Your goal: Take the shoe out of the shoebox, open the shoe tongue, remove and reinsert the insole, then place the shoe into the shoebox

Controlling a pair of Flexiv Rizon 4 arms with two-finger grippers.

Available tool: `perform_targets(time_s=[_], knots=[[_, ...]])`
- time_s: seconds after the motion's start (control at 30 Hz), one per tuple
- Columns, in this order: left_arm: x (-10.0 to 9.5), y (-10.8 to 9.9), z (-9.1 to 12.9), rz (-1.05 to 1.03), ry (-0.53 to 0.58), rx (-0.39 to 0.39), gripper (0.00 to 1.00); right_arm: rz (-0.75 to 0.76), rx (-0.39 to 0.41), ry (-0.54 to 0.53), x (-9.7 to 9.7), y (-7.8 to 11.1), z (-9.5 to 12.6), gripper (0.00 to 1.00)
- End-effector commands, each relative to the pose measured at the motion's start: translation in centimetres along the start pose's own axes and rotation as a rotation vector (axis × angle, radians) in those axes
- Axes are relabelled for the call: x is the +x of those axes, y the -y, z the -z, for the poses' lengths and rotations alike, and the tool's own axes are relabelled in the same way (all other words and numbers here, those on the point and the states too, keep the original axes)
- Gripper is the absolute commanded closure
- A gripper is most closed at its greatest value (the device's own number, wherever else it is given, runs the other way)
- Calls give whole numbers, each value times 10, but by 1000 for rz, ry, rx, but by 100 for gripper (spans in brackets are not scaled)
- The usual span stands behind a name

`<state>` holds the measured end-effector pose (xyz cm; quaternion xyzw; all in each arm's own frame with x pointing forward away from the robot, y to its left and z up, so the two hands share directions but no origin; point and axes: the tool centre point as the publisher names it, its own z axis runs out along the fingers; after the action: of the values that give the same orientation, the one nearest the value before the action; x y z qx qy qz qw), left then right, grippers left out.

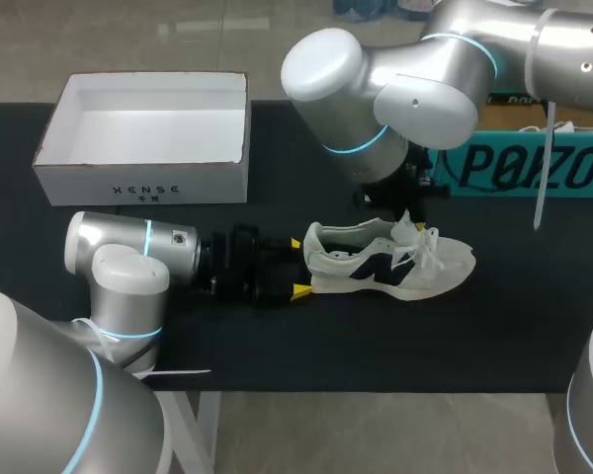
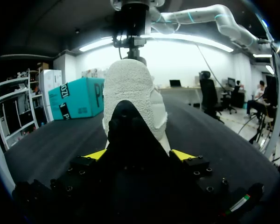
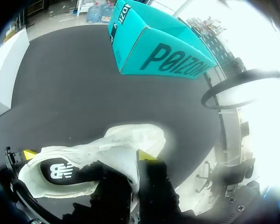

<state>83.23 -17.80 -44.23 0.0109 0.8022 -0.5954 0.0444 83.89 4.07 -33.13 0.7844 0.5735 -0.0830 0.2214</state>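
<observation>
Black lettering on white shoebox (image 1: 143,188); dark lettering on teal box (image 1: 534,166); logo on shoe (image 1: 385,267).

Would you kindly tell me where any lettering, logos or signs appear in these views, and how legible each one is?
On the white shoebox, front wall: one short word in small spaced dark capitals, legible.
On the teal box, side: one word in large dark capitals, legible.
On the shoe: a dark letter logo on its side, a small white logo inside, both clear.
No numbers or signs.
</observation>
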Motion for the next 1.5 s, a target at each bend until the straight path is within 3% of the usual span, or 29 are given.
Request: perform_targets(time_s=[0.03,0.23,0.3,0.37,0.4,0.43,0.47,0.5,0.73,1.13,1.17,1.2,1.23,1.5], knots=[[0,-1,-1,0,2,-5,100,-18,16,-101,-26,-2,-3,100],[0,-1,-1,0,2,-5,100,-45,70,-170,-39,-4,-16,100],[0,-1,-1,0,2,-5,100,-48,89,-201,-41,-5,-19,92],[0,-1,-1,0,2,-5,100,-43,95,-208,-41,-6,-20,70],[0,-1,-1,0,2,-5,100,-41,94,-208,-40,-5,-19,55],[0,-1,-1,0,2,-5,100,-31,96,-225,-38,-4,-19,25],[0,-1,-1,0,2,-5,100,-28,97,-230,-36,-4,-19,19],[0,-1,-1,0,2,-5,100,-21,97,-230,-32,-3,-18,2],[0,-1,-1,0,2,-5,100,9,90,-238,-24,-3,-14,0],[0,-1,-1,0,2,-5,100,3,76,-230,-31,-3,-8,0],[0,-1,-1,0,2,-5,83,2,75,-230,-31,-3,-8,0],[0,-1,-1,0,2,-5,10,2,75,-231,-32,-3,-8,0],[0,-1,-1,0,6,-4,0,1,74,-231,-32,-3,-7,0],[-1,11,3,-30,-15,-1,0,-3,78,-236,-34,-3,-9,0]])
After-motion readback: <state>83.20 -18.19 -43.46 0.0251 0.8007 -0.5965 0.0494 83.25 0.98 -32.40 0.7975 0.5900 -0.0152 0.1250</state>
